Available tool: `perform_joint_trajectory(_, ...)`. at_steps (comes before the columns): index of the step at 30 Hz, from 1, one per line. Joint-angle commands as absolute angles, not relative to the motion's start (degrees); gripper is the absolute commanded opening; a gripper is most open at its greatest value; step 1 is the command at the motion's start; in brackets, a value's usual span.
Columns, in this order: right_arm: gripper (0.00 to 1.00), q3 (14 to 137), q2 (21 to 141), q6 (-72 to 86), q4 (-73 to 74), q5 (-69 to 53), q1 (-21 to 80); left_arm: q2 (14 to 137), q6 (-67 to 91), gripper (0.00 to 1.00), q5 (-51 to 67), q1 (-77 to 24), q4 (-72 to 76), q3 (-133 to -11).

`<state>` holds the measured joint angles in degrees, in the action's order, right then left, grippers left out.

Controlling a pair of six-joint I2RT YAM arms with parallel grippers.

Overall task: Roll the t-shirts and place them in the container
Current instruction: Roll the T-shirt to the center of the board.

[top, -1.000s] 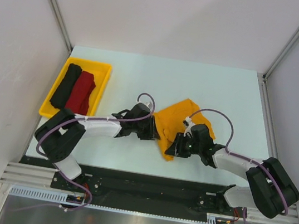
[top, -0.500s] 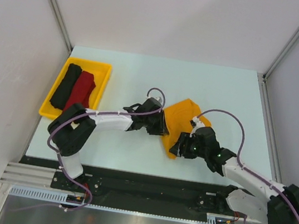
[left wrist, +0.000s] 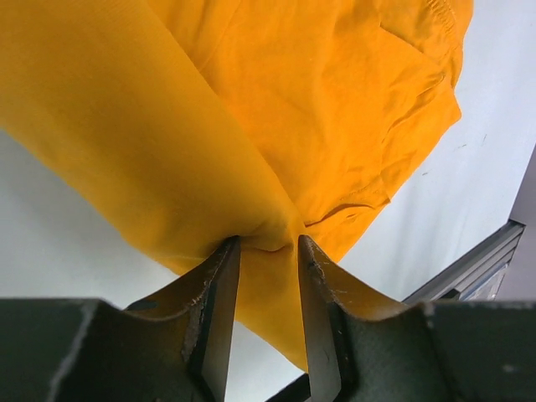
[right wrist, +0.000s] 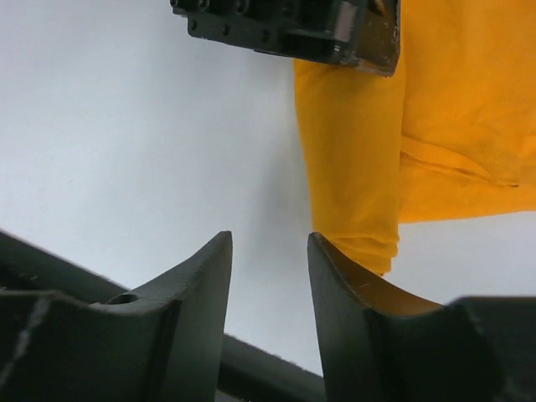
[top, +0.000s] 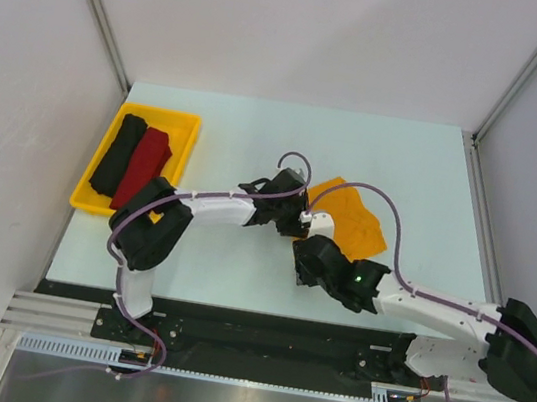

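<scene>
The mustard-orange t-shirt [top: 352, 217] lies crumpled right of the table's middle. My left gripper [top: 300, 223] is at its left edge, shut on a bunched fold of the cloth [left wrist: 251, 100], which is drawn up tight between its fingers [left wrist: 224, 276]. Just in front of it, my right gripper [top: 303, 253] stands open over bare table with nothing between its fingertips [right wrist: 268, 239]; the shirt's hanging edge [right wrist: 352, 167] is just to its right. A black roll [top: 119, 151] and a dark red roll [top: 144, 167] lie side by side in the yellow tray [top: 163, 113].
The tray sits at the table's left edge. The left gripper's black body [right wrist: 285, 25] is close ahead of my right gripper. A metal frame rail [top: 492, 224] runs along the table's right side, and white walls enclose the back.
My left gripper has carried its fold of the orange shirt to the right. My right gripper has let go of the shirt's near corner and now sits off the cloth, its arm stretched out.
</scene>
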<state>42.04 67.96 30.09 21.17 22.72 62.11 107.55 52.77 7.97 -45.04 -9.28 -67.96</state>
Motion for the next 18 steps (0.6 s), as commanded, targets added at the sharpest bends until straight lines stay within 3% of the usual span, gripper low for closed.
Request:
perform_joint_trajectory(1,0.44,45.5,73.6,28.0,23.3,33.3,63.5,109.4,53.1,0.4,7.1,-45.1,-9.8,-71.3)
perform_joint_trajectory(10,0.38,44.1,80.4,36.7,32.4,34.3,59.8,110.7,52.5,0.41,7.4,-44.8,-9.9,-72.2)
perform_joint_trajectory(18,0.43,44.7,69.8,33.8,31.0,36.8,62.9,110.8,51.9,0.41,7.7,-44.3,-9.8,-72.6)
